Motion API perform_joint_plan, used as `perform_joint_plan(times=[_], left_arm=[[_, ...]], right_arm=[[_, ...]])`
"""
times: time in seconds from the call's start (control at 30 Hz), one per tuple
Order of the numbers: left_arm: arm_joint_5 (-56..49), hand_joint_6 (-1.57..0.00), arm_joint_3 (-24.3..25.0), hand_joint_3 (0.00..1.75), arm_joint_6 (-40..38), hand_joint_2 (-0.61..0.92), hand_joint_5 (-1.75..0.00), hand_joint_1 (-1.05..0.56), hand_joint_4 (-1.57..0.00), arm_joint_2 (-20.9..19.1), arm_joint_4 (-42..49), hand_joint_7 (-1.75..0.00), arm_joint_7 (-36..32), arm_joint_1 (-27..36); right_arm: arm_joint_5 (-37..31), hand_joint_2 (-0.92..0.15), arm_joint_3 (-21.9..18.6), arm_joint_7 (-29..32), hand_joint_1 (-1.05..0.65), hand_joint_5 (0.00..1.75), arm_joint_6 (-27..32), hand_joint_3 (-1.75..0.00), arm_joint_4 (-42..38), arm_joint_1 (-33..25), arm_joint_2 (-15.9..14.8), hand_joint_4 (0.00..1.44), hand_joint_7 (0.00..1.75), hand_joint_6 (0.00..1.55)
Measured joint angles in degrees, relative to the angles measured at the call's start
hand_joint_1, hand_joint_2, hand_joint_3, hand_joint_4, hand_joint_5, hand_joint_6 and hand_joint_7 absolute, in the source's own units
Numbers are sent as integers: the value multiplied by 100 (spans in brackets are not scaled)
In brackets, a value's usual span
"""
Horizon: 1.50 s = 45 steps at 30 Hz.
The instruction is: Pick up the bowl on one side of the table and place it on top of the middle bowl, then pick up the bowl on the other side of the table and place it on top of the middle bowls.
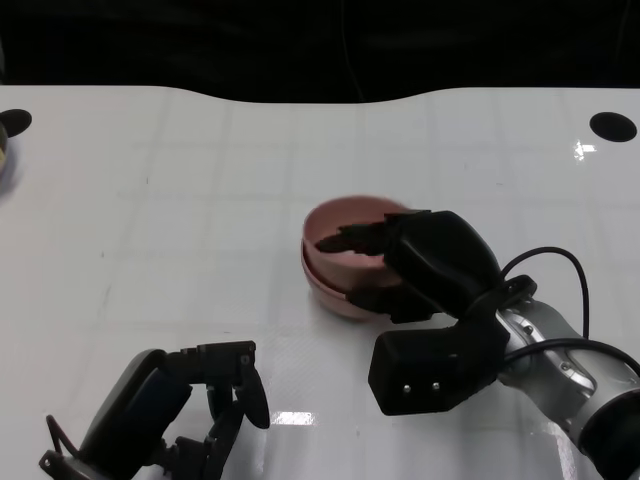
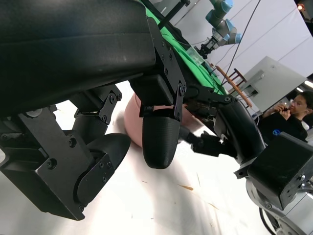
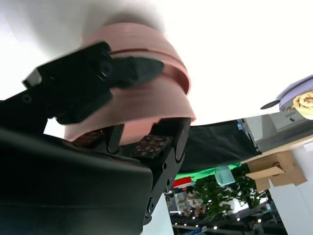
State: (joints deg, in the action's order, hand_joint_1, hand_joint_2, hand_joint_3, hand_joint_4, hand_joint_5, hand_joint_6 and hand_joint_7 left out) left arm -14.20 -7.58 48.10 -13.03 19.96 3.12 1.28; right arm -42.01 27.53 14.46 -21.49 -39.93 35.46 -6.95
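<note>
Pink plastic bowls [image 1: 345,262], stacked mid-table, look light, stiff and slick: your right hand [image 1: 425,268] has opened around the top rim, fingers inside, thumb outside. Your left hand [image 1: 185,410] rests empty and half-curled near the front edge.

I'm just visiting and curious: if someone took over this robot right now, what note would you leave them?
Right hand: is open around the rim of the top pink bowl, fingers inside and outside.
Left hand: holds nothing, low over the table near the robot.
Bowls: pink ones stacked mid-table; the right wrist view shows several rims nested.
Done: pink bowls stacked; a bowl still shows at the left edge in the head view.
Left: draw the right hand back.
</note>
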Motion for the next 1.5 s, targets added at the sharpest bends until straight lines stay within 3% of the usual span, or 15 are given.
perform_joint_plan(times=[0.07,0.23,0.43,0.63,0.87,0.97,1.13,1.33,1.5], left_arm=[[-7,-87,-1,162,0,22,-171,3,-87,1,0,-145,0,0],[15,-87,-10,163,0,21,-169,3,-88,5,2,-145,1,-1],[61,-88,-63,163,0,21,-167,3,-90,6,1,-145,14,-1],[57,-88,-64,163,0,21,-167,3,-89,-1,1,-144,14,-1],[55,-87,-67,161,1,23,-167,3,-89,-8,4,-144,14,-1],[50,-87,-70,162,3,22,-166,4,-90,-8,11,-144,14,-5],[42,-88,-77,163,18,21,-165,4,-91,-8,55,-143,13,-25],[-1,-88,-76,162,62,21,-165,5,-90,-14,88,-143,12,-35],[3,-88,-76,162,73,22,-166,4,-90,-15,106,-144,13,-39]], right_arm=[[-2,-92,4,-310,-75,32,155,-44,200,-5,-65,13,0,25],[-163,-92,55,-1010,-89,27,680,-47,793,-29,-308,1,0,14],[-289,-92,136,-1690,-99,26,1134,-38,1324,-83,-578,0,1,13],[-276,-92,180,-1959,-102,25,1223,-33,1590,-148,-664,0,0,13],[-204,-92,166,-1942,-91,31,1141,-24,1869,-439,-696,4,2,17],[-130,-92,21,-1469,-86,40,836,-23,2059,-804,-736,2,2,18],[-81,-92,-293,-1152,-83,41,627,-25,2920,-1542,-1072,0,1,17],[131,-92,-718,-1019,-76,66,168,-16,3655,-2346,-1454,2,6,27],[274,-92,-1025,-644,-62,69,-402,-10,3789,-2971,-1622,25,12,48]])
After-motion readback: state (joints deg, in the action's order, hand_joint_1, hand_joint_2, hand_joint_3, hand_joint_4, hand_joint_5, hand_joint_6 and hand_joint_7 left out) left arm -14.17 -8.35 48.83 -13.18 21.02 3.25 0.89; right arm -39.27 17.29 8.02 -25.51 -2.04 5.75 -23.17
